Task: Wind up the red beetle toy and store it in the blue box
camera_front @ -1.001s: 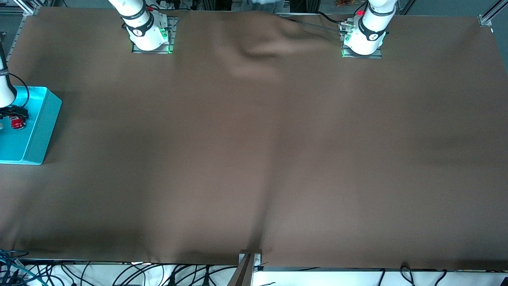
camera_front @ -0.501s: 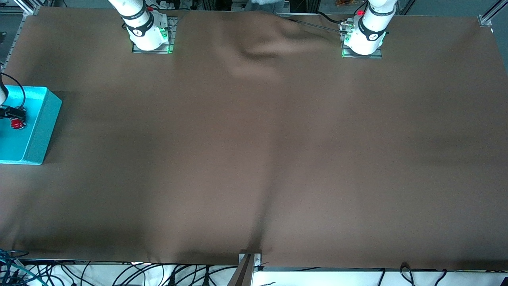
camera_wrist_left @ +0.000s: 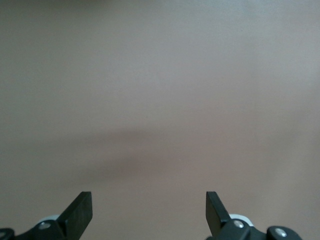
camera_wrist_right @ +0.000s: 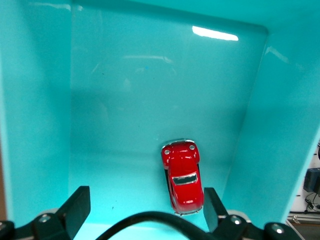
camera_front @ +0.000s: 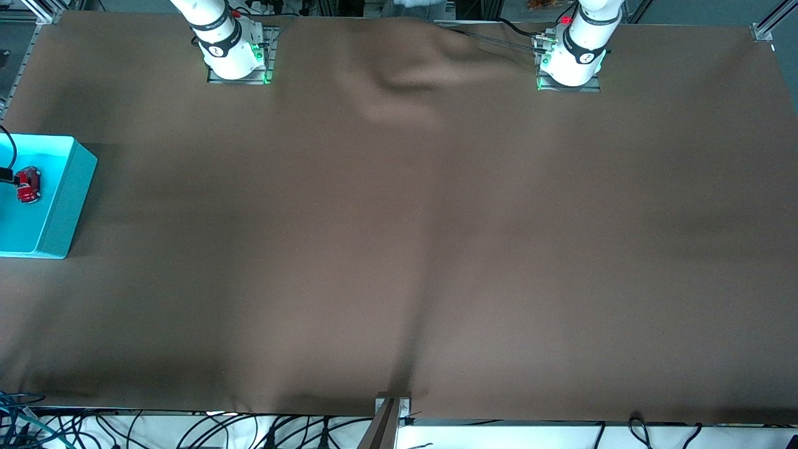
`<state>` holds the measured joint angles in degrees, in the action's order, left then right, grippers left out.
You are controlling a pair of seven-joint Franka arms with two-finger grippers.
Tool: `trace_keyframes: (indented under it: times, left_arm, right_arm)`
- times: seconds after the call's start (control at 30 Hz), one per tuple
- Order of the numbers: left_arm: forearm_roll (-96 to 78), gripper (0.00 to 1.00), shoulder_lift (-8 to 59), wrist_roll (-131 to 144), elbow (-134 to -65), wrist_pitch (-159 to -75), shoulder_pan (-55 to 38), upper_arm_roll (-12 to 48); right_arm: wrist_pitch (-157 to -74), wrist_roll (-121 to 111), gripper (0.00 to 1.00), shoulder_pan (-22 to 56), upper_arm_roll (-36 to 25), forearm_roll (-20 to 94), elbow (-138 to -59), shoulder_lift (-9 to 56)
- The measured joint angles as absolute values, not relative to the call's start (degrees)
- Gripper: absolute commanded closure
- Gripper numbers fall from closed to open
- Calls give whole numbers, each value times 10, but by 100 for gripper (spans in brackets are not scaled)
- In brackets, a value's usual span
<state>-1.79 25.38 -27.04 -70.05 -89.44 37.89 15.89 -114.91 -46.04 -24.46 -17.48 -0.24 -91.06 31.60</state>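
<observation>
The red beetle toy (camera_front: 28,184) lies on the floor of the blue box (camera_front: 65,193), which stands at the right arm's end of the table. From above, the right wrist view shows the toy (camera_wrist_right: 182,176) on its wheels close to one wall of the box (camera_wrist_right: 270,130). My right gripper (camera_wrist_right: 145,202) hangs open over the box floor. One of its fingers (camera_wrist_right: 212,206) is just beside the toy's end, and nothing is gripped. My left gripper (camera_wrist_left: 149,204) is open over bare brown cloth and holds nothing.
Brown cloth (camera_front: 399,237) covers the whole table, with a raised fold (camera_front: 405,75) between the two arm bases. A black cable (camera_wrist_right: 150,222) loops across the right wrist view. Cables hang below the table's front edge (camera_front: 249,430).
The right gripper has drawn away from the toy toward the edge of the front view. The toy stays in the box. The left arm has not moved.
</observation>
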Motion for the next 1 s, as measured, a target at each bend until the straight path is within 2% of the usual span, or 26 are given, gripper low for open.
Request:
trace_keyframes:
  times: [0.2, 0.6, 1.0]
  left_arm:
    - [-18, 0, 254, -270, -700, -894, 379, 159]
    - [-18, 0, 254, -270, -700, -894, 379, 159]
    - [-18, 0, 254, -271, -702, -894, 379, 159]
  right_arm:
    - [-1104, -460, 0, -242, -174, -2, -894, 312]
    - [-961, -461, 0, -240, -176, -3, -835, 271]
    - [-898, -461, 0, -221, -176, -5, -822, 216]
